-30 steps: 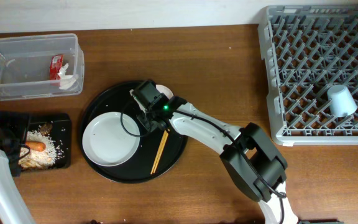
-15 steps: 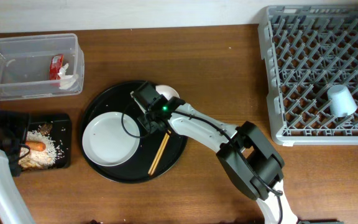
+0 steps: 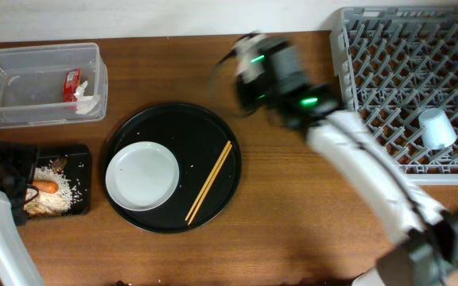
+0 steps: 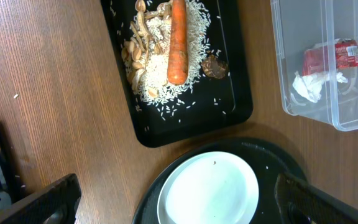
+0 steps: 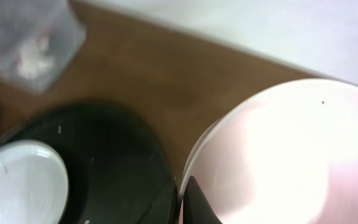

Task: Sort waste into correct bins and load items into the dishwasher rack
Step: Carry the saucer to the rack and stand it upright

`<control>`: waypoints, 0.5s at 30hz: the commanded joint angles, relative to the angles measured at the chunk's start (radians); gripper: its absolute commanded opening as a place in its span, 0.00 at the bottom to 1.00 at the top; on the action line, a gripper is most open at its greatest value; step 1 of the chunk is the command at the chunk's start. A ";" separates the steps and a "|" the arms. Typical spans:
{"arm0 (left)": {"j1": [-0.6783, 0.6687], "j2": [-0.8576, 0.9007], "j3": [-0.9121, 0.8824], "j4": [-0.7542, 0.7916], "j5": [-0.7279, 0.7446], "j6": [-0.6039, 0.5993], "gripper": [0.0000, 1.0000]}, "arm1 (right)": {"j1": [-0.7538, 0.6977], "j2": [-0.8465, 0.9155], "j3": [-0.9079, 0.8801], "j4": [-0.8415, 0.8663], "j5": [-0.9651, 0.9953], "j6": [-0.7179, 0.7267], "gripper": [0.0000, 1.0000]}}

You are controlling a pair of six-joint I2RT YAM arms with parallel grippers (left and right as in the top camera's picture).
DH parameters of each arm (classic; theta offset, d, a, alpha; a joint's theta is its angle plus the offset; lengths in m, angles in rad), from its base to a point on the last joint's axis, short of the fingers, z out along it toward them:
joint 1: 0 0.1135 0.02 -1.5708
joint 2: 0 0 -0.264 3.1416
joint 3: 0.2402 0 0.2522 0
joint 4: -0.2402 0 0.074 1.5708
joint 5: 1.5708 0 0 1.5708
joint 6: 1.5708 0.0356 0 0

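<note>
My right gripper (image 3: 254, 67) is a blur in the air between the round black tray (image 3: 213, 127) and the dishwasher rack (image 3: 404, 87). It is shut on the rim of the small white dish (image 5: 291, 143), with one dark finger (image 5: 194, 202) inside the bowl. The white plate (image 3: 141, 176) lies on the round tray. A pale cup (image 3: 436, 129) stands upside down in the rack. My left gripper (image 4: 179, 208) hangs open by the shallow black tray, holding nothing. The shallow black tray (image 4: 241, 106) holds rice, a carrot (image 4: 177, 43) and a brown lump (image 4: 215, 66).
A pair of wooden chopsticks (image 3: 209, 181) lies slanted on the round tray, right of the plate. The clear tub (image 3: 38, 83) at the back left holds a red sachet (image 3: 71, 82) and a white tissue (image 3: 86, 102). Bare wood lies along the front.
My right gripper shut on the small white dish at the round tray's back edge and swung it up and right toward the rack. The chopsticks shifted slightly. The left arm stayed put.
</note>
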 commanded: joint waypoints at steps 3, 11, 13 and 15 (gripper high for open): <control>0.003 -0.007 0.002 -0.002 -0.008 -0.010 0.99 | -0.466 -0.054 0.018 0.053 -0.563 0.011 0.04; 0.003 -0.007 0.002 -0.002 -0.008 -0.010 0.99 | -0.995 0.190 0.018 0.564 -1.213 0.334 0.04; 0.003 -0.007 0.002 -0.002 -0.008 -0.010 0.99 | -1.035 0.270 0.018 0.671 -1.204 0.404 0.04; 0.003 -0.007 0.002 -0.002 -0.008 -0.010 0.99 | -1.063 0.356 0.018 0.766 -1.181 0.488 0.04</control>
